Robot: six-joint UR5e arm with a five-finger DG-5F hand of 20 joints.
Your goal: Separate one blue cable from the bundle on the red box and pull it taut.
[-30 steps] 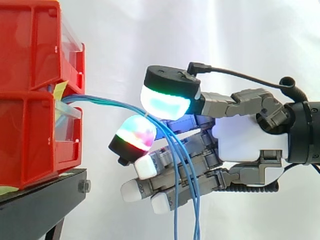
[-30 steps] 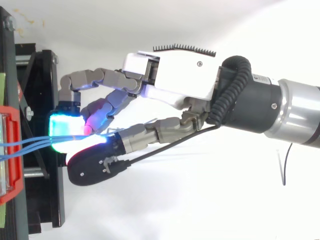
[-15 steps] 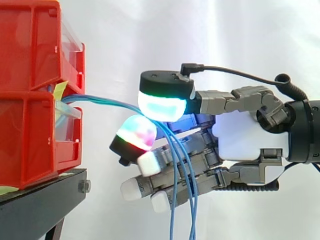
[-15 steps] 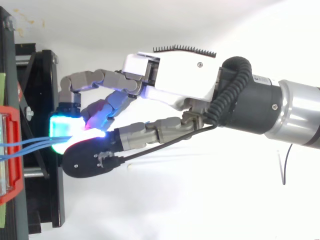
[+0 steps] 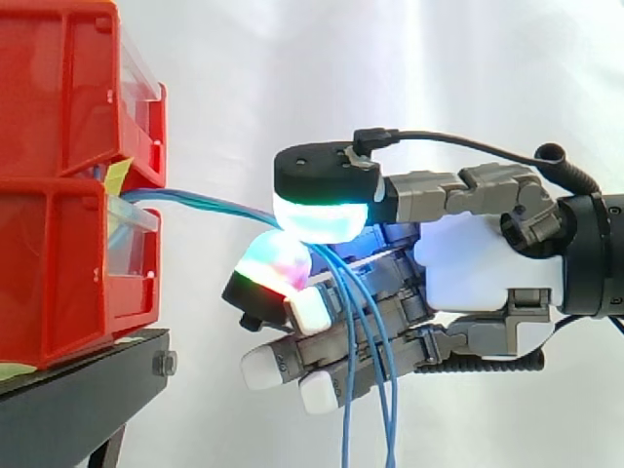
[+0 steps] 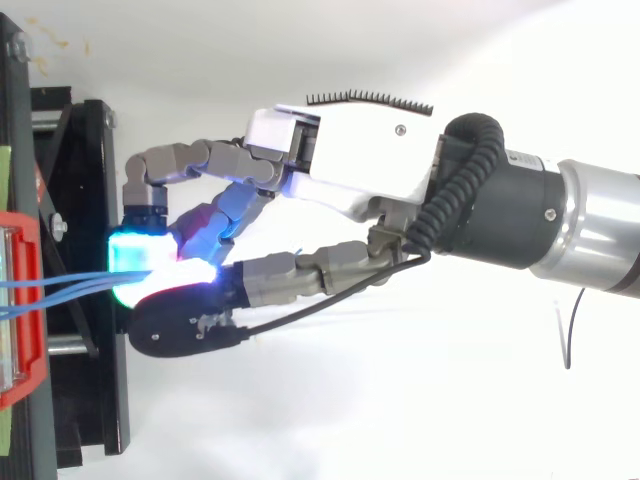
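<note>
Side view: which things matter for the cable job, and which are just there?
Job:
thin blue cables, bundled
stacked red plastic bins they come out of
hand, pinching the cables

Just there:
black metal stand under the bins
white curtain behind

The cables run from the bins on the stand, left, to the hand, right.
</note>
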